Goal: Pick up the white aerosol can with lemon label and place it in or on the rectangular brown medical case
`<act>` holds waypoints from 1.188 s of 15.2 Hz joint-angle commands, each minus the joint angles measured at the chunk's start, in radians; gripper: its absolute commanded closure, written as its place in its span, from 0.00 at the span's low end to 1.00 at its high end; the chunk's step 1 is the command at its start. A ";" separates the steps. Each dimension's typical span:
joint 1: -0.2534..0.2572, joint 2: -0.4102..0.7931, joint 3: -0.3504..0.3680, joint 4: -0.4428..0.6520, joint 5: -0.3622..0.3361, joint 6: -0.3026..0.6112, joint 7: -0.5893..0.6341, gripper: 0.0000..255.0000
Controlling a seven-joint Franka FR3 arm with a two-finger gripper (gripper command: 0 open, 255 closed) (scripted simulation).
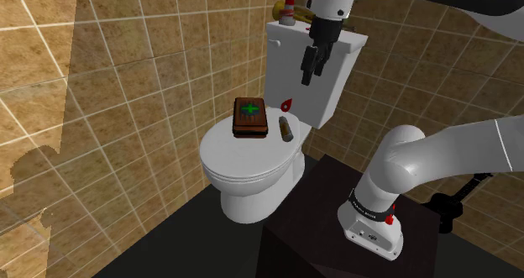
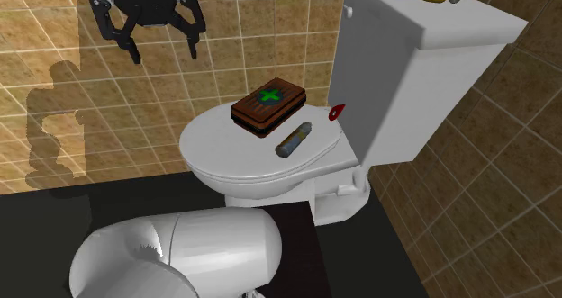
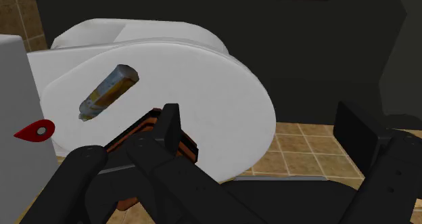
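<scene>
gripper [image 2: 164, 53] high over lid [image 2: 212, 143], can [image 2: 293, 139] near rim

**A bathroom in a house**

A white toilet [image 1: 248, 163] with its lid shut stands in a corner, its boxy cistern [image 1: 285, 66] set against the back wall. Brown tiled walls [image 1: 126, 66] with pale grout close it in on two sides, above a dark floor [image 1: 168, 251].

Smooth white arm [image 1: 437, 150] of rounded links, black lettered band [image 1: 370, 206] near its base, all-black two-finger gripper [image 1: 311, 76].
</scene>
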 commanded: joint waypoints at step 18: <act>-0.142 0.426 -0.089 -0.091 -0.037 0.467 0.085 0.00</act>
